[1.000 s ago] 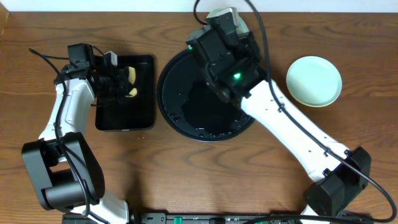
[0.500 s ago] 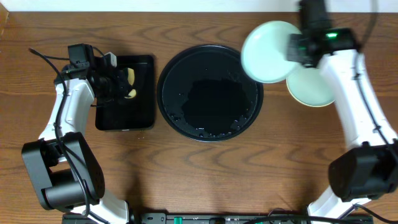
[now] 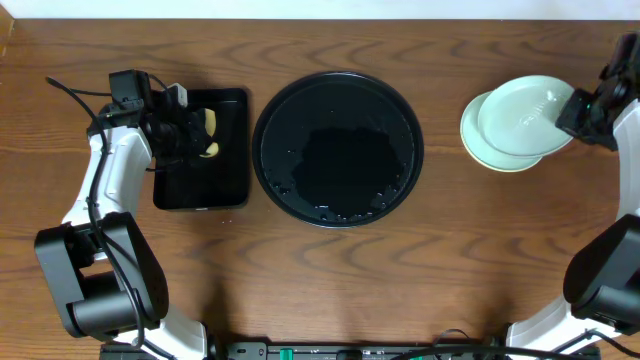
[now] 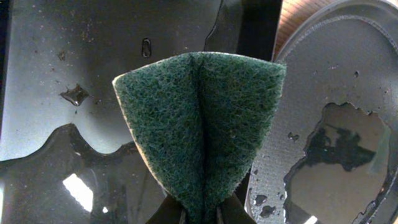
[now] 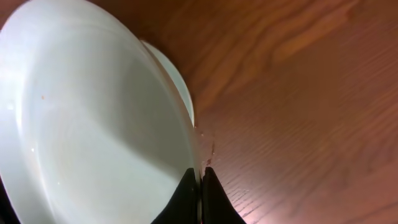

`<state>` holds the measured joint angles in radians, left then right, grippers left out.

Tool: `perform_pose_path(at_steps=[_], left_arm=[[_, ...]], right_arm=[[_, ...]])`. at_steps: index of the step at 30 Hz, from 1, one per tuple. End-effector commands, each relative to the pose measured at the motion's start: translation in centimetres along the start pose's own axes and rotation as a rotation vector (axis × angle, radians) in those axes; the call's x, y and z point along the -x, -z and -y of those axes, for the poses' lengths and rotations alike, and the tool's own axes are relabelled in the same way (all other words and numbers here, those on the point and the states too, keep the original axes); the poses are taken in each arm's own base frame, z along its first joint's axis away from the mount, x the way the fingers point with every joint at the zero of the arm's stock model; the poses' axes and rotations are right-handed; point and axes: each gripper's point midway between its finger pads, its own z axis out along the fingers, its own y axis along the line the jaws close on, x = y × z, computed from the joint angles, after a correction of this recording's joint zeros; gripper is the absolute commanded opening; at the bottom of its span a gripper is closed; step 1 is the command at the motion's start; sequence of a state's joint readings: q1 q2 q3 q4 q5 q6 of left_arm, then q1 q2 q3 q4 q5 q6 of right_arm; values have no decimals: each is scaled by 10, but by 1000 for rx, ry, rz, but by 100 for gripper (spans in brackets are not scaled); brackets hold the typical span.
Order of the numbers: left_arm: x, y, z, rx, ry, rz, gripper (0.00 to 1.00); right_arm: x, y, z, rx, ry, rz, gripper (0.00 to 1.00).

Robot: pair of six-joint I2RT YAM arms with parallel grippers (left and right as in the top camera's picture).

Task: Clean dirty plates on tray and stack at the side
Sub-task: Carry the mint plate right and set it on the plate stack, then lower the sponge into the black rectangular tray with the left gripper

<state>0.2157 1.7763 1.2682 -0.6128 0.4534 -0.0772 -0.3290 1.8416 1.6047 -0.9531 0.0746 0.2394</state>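
Mint-green upper plate (image 5: pixel 93 124) fills the right wrist view, with the right fingers (image 5: pixel 193 199) closed narrow on its rim, one on each face. We judge it stiff, light and chip-prone, and slippery too, given the water beads by the grip. The raised rim is the only real hold, so we'd pinch it deep and keep the plate level. It looks shallow, round and glossy, mostly clean, with one tiny orange speck near its left edge. It sits tilted, overlapping the lower plate (image 3: pixel 478 145), offset toward the desk's right edge. We can't tell if the two touch. Both are on the right side of the desk (image 3: pixel 330 290), well apart from the tray (image 3: pixel 340 95), which is round, black, wet and holds no plates. Only two plates are in view. The left fingers (image 4: pixel 227 218) are clamped on a folded green sponge (image 4: pixel 202 124), held over the rectangular tray (image 3: pixel 190 190) just left of the round one.
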Motion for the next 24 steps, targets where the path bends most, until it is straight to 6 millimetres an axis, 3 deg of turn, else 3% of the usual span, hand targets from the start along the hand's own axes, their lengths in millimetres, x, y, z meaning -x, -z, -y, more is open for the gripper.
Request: perform_pose_path(at_steps=[1, 4, 6, 9, 11, 13, 24], left_arm=[[4, 1, -11, 62, -15, 21, 8], [5, 2, -16, 91, -16, 29, 8], [5, 2, -16, 91, -16, 28, 8], [5, 2, -16, 91, -16, 28, 27], [5, 2, -16, 91, -16, 28, 37], [5, 2, -16, 91, -16, 28, 47], [5, 2, -16, 91, -16, 28, 73]], right_arm=[[-5, -10, -5, 51, 17, 1, 4], [0, -18, -7, 63, 20, 34, 4], [0, -19, -7, 63, 19, 39, 12], [0, -20, -7, 63, 19, 39, 48], [-1, -20, -7, 64, 20, 38, 61], [-2, -20, -7, 65, 20, 32, 67], [-27, -9, -56, 366, 137, -68, 72]])
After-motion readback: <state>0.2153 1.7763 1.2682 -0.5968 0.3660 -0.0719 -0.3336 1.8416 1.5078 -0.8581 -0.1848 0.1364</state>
